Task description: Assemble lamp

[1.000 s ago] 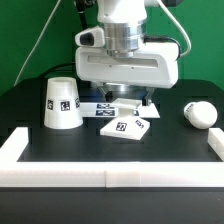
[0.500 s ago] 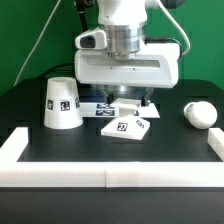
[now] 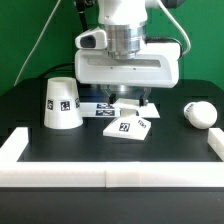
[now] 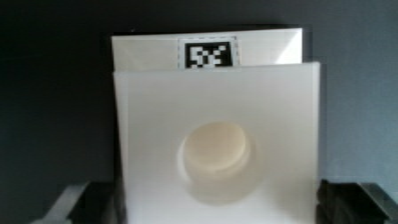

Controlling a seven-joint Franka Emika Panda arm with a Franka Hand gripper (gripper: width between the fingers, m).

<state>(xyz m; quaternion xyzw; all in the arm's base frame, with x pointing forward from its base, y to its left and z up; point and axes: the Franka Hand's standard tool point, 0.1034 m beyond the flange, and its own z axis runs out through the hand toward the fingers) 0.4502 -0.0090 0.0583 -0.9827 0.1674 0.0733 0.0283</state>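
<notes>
Jaws closing on the base (image 3: 128,127) from two sides, not yet pinching it. Best seen in the wrist view: a dark pad (image 4: 350,205) by each side edge of the base (image 4: 217,120). Being gripped that way most likely to move the base to a good spot on the desk (image 3: 170,150) before adding the other parts.

Looks level in the exterior view, with one corner turned toward the front. Not lifted yet.

Round hollow (image 4: 217,157) in the middle of the base, likely the hole for the bulb, so worth keeping face up.

Shade (image 3: 60,103) standing on its wide end, well off to the exterior view's left of the base and not touching it. Bulb (image 3: 200,114) lying on its side, well off to the exterior view's right of the base. Both parked out of the way, probably to leave room around the base.

Marker board (image 3: 98,110) lying flat just behind the base, toward the arm (image 3: 125,50). White rail (image 3: 110,177) in front of the base, perhaps to stop parts from rolling off the desk.

Nothing joined yet, all three parts apart. Early in the job, by the look of it. Next, probably: grip the base and move it, then fetch the bulb.
</notes>
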